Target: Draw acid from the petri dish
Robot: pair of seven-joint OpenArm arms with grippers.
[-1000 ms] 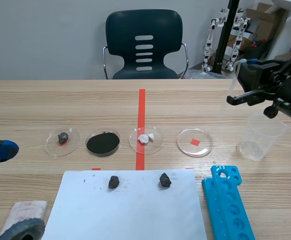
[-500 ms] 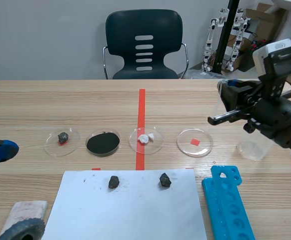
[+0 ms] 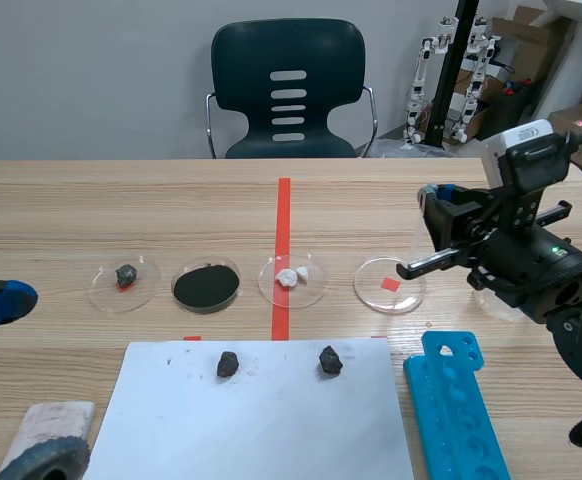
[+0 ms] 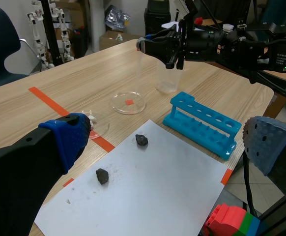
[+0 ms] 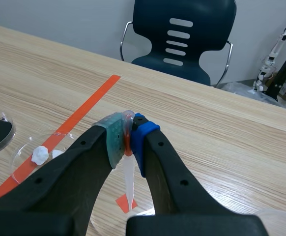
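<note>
Over the clear petri dish (image 3: 371, 291) right of centre, right gripper (image 5: 127, 138) clamped on a dropper (image 5: 128, 181), left gripper (image 4: 170, 140) wide open, near left

A clear, shallow petri dish (image 3: 389, 285) is sitting flat on the wooden counter (image 3: 71, 210), with an orange-red tape square showing through its base (any liquid inside is too clear to make out). Over it, a translucent plastic pipette (image 5: 128, 179) is hanging tip-down, its bulb being pinched between the pads of the right end effector (image 5: 127, 140), its tip pointing toward that tape square.
</note>
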